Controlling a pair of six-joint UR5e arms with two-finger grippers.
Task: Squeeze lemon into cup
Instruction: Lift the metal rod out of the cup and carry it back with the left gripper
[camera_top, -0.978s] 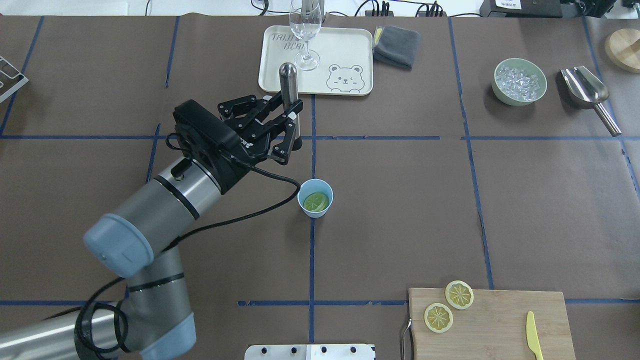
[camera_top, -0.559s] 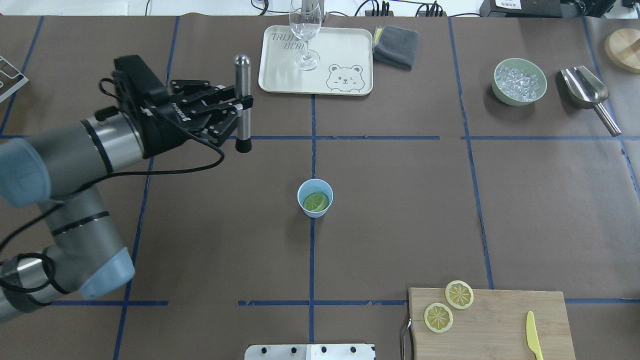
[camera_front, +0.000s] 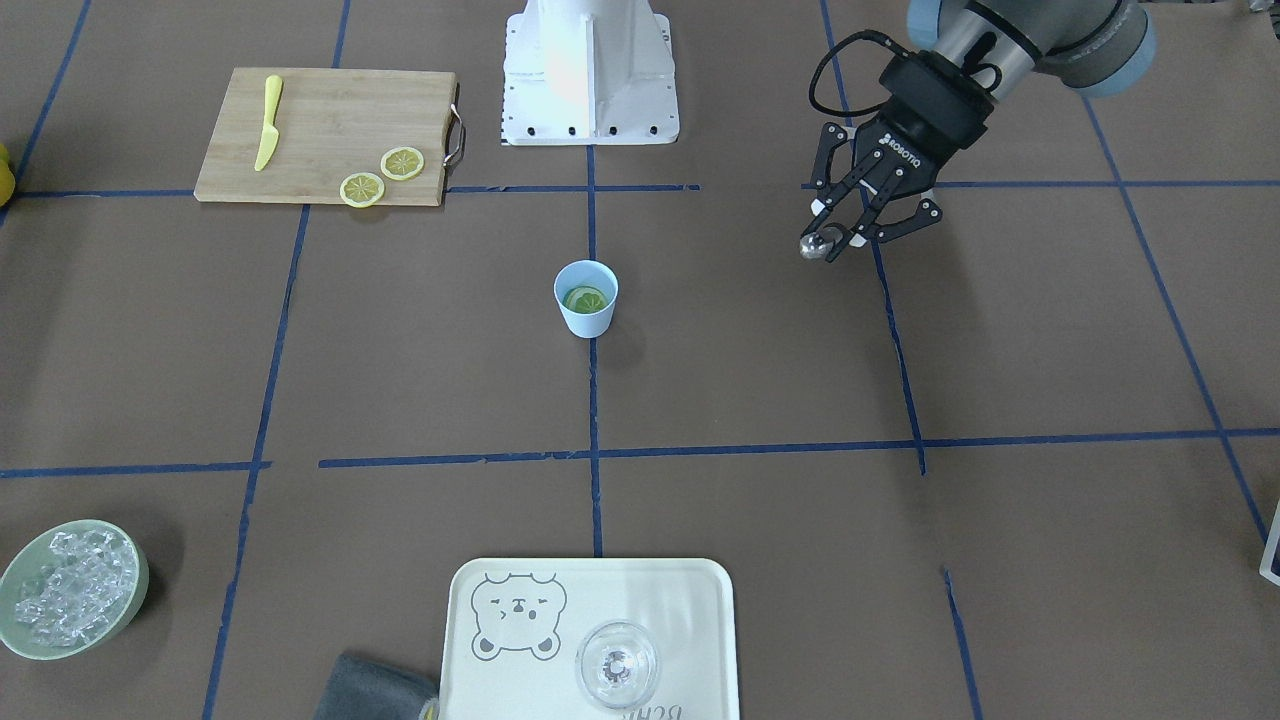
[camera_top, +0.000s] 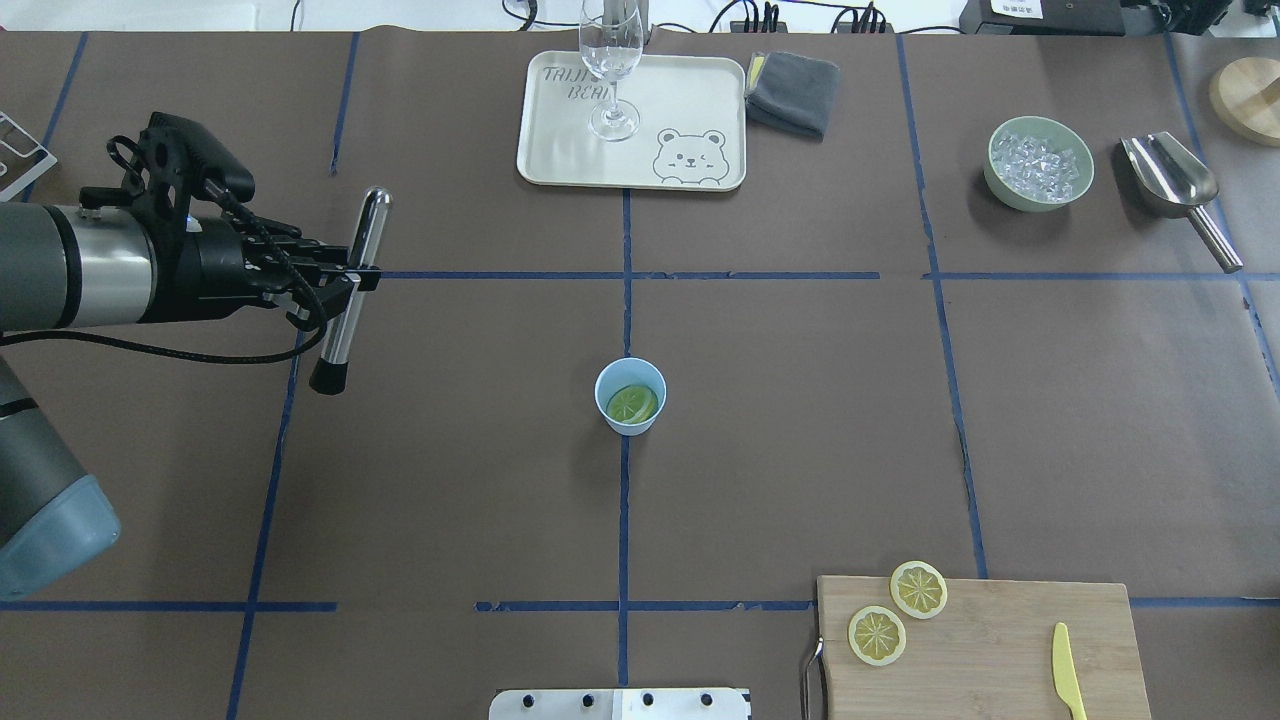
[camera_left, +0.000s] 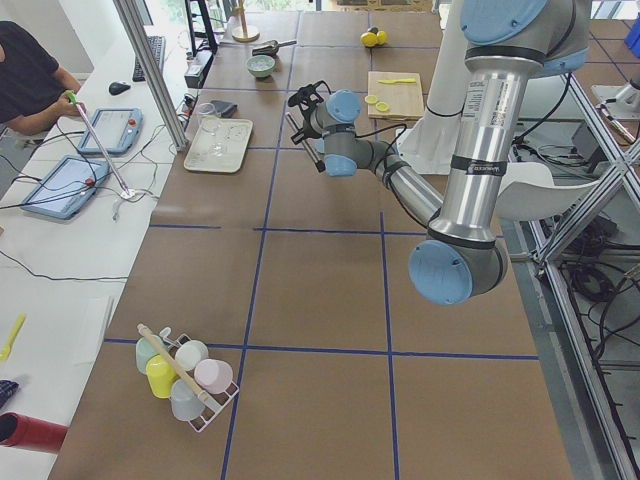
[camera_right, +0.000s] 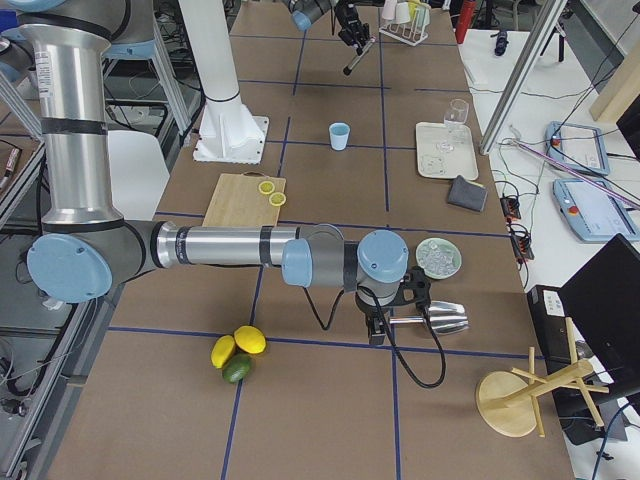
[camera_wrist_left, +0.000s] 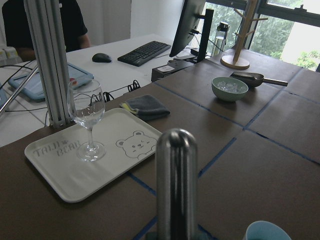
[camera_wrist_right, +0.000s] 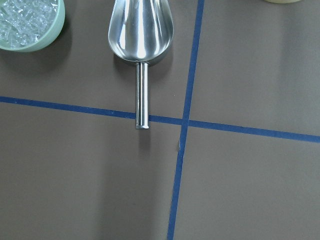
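Observation:
The light-blue cup (camera_top: 630, 418) stands at the table's middle, with one lemon slice (camera_top: 632, 403) lying inside it; both also show in the front view, the cup (camera_front: 585, 318) and the slice (camera_front: 585, 298). Two more lemon slices (camera_top: 918, 589) lie on the cutting board (camera_top: 1000, 650). My left gripper (camera_top: 355, 275) is shut on a steel muddler (camera_top: 350, 290) with a black tip, held tilted above the table, far left of the cup. My right gripper (camera_right: 385, 318) hovers by the metal scoop (camera_wrist_right: 141, 35); it is open.
A cream tray (camera_top: 690, 100) with a wine glass (camera_top: 610, 70) and a grey cloth (camera_top: 795, 92) are at the back. A green bowl of ice (camera_top: 1040, 163) and the scoop (camera_top: 1175, 185) are at the back right. A yellow knife (camera_top: 1066, 668) lies on the board.
My left arm has swung left with the muddler, from just behind the cup to the table's left side. The muddler now tilts. The cup and slice have not moved.

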